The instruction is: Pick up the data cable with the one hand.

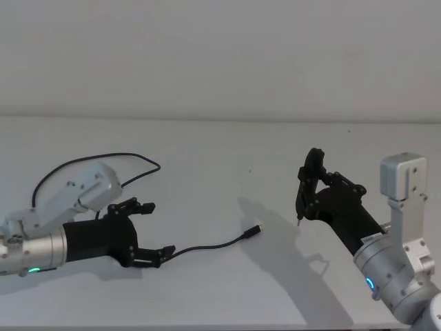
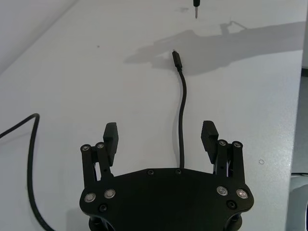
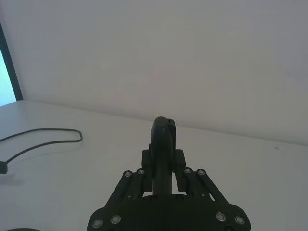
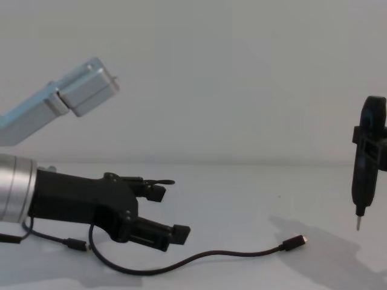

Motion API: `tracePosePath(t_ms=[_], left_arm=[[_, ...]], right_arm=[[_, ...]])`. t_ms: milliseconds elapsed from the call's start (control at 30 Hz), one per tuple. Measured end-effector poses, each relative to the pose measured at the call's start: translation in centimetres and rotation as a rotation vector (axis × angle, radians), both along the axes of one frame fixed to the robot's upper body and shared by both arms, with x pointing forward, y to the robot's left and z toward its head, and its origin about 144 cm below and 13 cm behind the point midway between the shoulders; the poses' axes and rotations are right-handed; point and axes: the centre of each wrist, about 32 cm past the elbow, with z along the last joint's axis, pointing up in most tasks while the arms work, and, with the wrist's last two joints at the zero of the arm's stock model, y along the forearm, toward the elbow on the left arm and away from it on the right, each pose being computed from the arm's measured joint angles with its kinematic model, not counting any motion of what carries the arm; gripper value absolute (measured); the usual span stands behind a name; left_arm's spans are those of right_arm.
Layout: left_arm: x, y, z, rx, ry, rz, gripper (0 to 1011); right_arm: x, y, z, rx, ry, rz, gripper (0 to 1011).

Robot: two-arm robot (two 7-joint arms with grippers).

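Observation:
The data cable (image 1: 210, 245) is a thin black cord lying on the white table (image 1: 227, 158), with one silver-tipped plug (image 1: 255, 228) toward the middle. It loops back behind my left arm. My left gripper (image 1: 158, 229) stands open low over the table. In the left wrist view the data cable (image 2: 182, 115) runs out between the fingers of the left gripper (image 2: 160, 129), nearer one finger (image 2: 209, 132). From the chest view the data cable (image 4: 211, 257) trails away below the left gripper (image 4: 171, 211). My right gripper (image 1: 313, 196) hovers at the right, shut on a dark pen-like tool (image 1: 303, 193).
The pen-like tool (image 4: 364, 163) hangs tip-down above the table, right of the cable's plug (image 4: 296, 243). A second plug (image 4: 75, 244) lies under my left arm. The cable's far loop (image 3: 48, 132) curves across the back left of the table.

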Motion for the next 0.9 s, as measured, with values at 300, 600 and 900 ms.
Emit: tracePosePath(t_ms=[300, 600, 900], left_arm=[[0.7, -1.4, -0.4, 0.010, 0.040, 0.005, 1005], [1.5, -2.6, -0.5, 0.021, 0.088, 0.016, 1004], [2.3, -3.8, -0.7, 0.033, 0.133, 0.022, 1004]], right_arm=[[0.0, 0.0, 0.0, 0.000, 0.000, 0.000, 275], [0.0, 0.0, 0.0, 0.000, 0.000, 0.000, 275], [0.0, 0.0, 0.0, 0.000, 0.000, 0.000, 275]])
